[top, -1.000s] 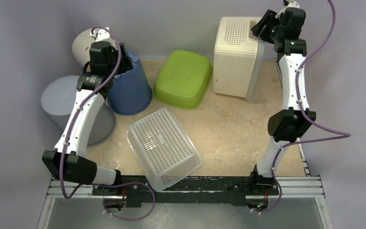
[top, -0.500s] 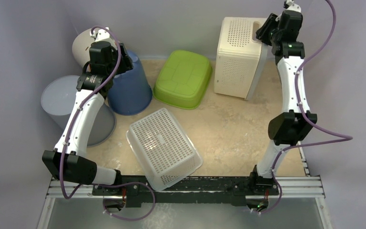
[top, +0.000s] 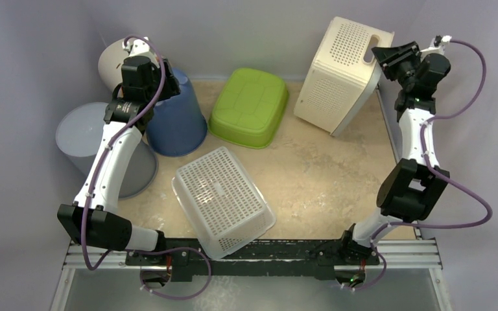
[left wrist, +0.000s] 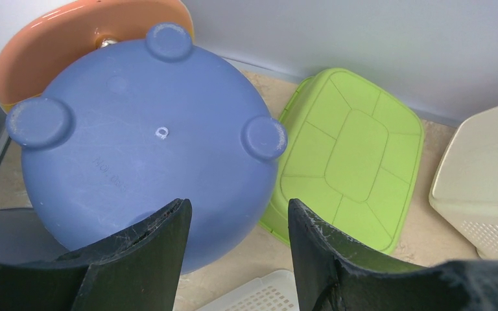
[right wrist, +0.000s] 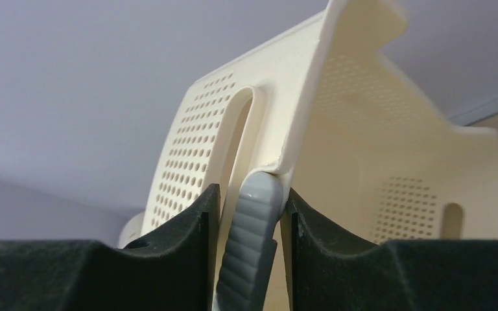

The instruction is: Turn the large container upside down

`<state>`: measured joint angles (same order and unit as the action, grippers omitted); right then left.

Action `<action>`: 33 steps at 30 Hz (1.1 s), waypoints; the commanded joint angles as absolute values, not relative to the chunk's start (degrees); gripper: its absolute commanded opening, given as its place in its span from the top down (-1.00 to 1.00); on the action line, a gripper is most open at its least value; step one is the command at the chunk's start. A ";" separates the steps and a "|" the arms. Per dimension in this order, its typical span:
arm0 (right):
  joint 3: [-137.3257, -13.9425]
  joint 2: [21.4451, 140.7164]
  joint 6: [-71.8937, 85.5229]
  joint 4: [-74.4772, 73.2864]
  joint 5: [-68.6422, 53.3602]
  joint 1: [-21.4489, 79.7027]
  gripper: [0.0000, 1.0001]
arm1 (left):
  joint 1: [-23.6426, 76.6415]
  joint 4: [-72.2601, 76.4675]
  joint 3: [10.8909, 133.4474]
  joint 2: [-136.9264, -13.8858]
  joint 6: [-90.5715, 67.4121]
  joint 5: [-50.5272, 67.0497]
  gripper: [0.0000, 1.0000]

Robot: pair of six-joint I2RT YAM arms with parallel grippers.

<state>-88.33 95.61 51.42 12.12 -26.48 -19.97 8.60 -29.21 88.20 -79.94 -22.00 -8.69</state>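
Large container [top: 345,72]: cream, perforated, leaning tilted just left of the right pincer [right wrist: 249,204], which is clamping its rim by the handle slot.
Blue bucket [left wrist: 136,149]: upturned, sitting directly beneath the left pincer [left wrist: 237,214], jaws standing apart.

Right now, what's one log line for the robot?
right gripper shut on cream hamper | hamper tilted | left gripper open over blue bucket
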 commanded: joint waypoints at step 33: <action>-53.48 100.40 47.50 5.43 -24.56 -29.57 0.60 | 7.74 -26.28 90.44 -81.50 -21.70 -7.85 -0.12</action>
